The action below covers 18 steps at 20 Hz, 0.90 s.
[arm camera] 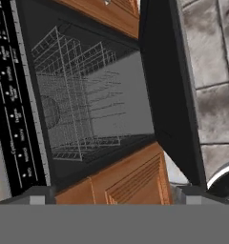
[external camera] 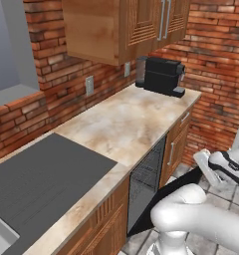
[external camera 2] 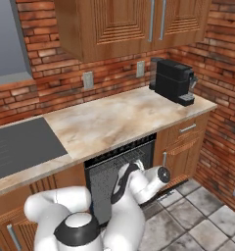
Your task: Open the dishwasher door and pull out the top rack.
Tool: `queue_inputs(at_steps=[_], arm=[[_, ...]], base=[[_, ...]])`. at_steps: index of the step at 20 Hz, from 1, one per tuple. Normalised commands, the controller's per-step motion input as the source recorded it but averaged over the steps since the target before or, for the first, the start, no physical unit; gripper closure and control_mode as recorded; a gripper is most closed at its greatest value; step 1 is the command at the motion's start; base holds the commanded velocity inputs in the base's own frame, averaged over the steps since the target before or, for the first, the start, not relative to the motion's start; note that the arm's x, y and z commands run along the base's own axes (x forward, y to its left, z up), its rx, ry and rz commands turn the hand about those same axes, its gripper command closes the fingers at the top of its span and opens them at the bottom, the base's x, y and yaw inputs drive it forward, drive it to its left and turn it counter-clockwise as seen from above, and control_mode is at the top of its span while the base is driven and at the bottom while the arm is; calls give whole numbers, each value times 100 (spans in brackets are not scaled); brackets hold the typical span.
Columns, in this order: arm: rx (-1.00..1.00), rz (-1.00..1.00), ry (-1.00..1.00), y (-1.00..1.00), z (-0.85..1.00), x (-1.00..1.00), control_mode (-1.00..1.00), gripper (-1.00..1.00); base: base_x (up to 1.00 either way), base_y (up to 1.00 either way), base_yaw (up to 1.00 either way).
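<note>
Black dishwasher door (arm camera: 166, 90) hangs swung down and open under the marble counter (external camera: 126, 124), exposing the wire top rack (arm camera: 73, 95) inside, not yet drawn out. Gripper (arm camera: 114, 193) faces the cavity, jaws spread wide, holding nothing (presumably lining up on the rack). Control-strip lettering unreadable.

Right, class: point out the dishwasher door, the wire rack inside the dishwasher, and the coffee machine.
dishwasher door (arm camera: 166, 86), hand view, on its dark inner face, swung open.
wire rack (arm camera: 73, 95), hand view, on the wire grid inside the tub.
coffee machine (external camera 2: 173, 81), right base view, on its black body.
</note>
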Motion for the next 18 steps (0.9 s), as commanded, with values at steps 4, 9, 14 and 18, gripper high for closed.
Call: queue_inputs(at_steps=[4, 9, 14, 18], arm=[[16, 0, 13, 21, 0, 41, -100, -100], [20, 0, 13, 7, 0, 50, -100, -100], [20, 0, 12, 1, 0, 49, -100, -100], [20, 0, 11, 0, -14, 37, -100, -100]], base=[[0, 0, 0], [0, 0, 0], [0, 0, 0], [0, 0, 0]])
